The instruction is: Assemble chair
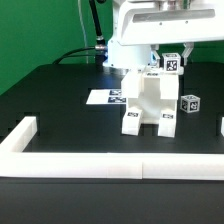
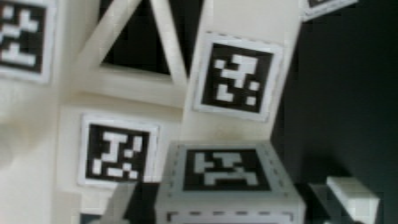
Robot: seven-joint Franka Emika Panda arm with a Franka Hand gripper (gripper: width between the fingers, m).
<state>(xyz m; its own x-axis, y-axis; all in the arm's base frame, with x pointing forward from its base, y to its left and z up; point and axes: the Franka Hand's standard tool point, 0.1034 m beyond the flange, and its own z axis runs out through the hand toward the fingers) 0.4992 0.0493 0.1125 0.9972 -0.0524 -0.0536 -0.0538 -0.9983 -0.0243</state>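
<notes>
The partly joined chair (image 1: 147, 100), white and blocky, stands mid-table in the exterior view. My gripper (image 1: 165, 68) hangs just above its upper right corner, shut on a small white tagged chair block (image 1: 172, 63). In the wrist view that block (image 2: 222, 175) sits between my fingers (image 2: 349, 195), with my gripper (image 2: 222, 205) closed around its sides. Beyond it rise the chair's tagged upright (image 2: 237, 80) and a cross-braced frame (image 2: 143, 45). Whether the held block touches the chair is not clear. Another small tagged chair part (image 1: 190, 102) lies loose at the exterior view's right.
The marker board (image 1: 105, 97) lies flat behind the chair toward the exterior view's left. A long white border wall (image 1: 100, 162) runs along the front, with a short arm (image 1: 22, 132) turning back at the left. The arm's base (image 1: 125, 45) stands behind.
</notes>
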